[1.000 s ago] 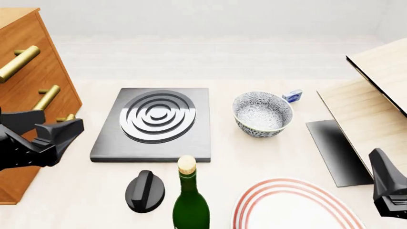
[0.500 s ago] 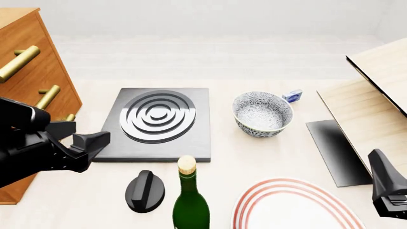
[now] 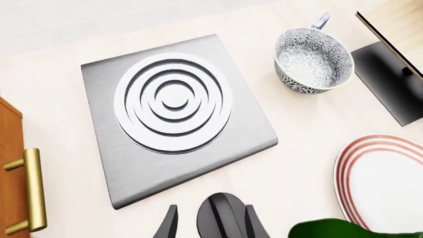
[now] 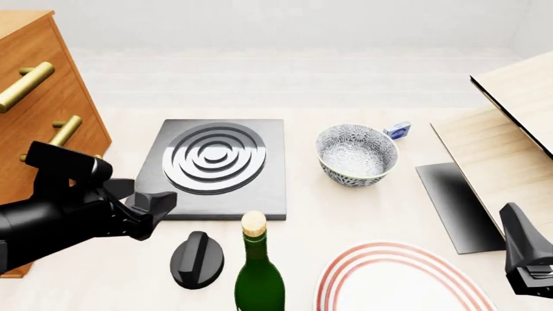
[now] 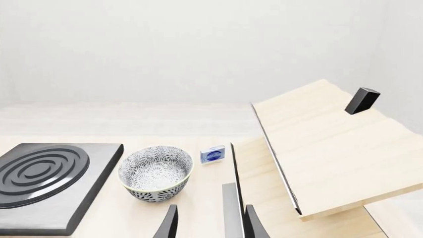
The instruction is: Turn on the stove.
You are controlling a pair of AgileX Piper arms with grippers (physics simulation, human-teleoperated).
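The wine bottle point(image 4: 258, 275) and striped plate point(image 4: 399, 278) (front view) run off the lower edge.

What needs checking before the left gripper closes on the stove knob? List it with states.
1. Left gripper open: ok, fingers apart.
2. Knob between the fingers: not yet, the gripper is still short of it.
3. Fingers touching the knob: not yet.
4. Green bottle clear of the gripper: not ok, right beside the knob.
5. Stove plate unobstructed: ok.
6. Right gripper out of the way: ok, near the wooden board.
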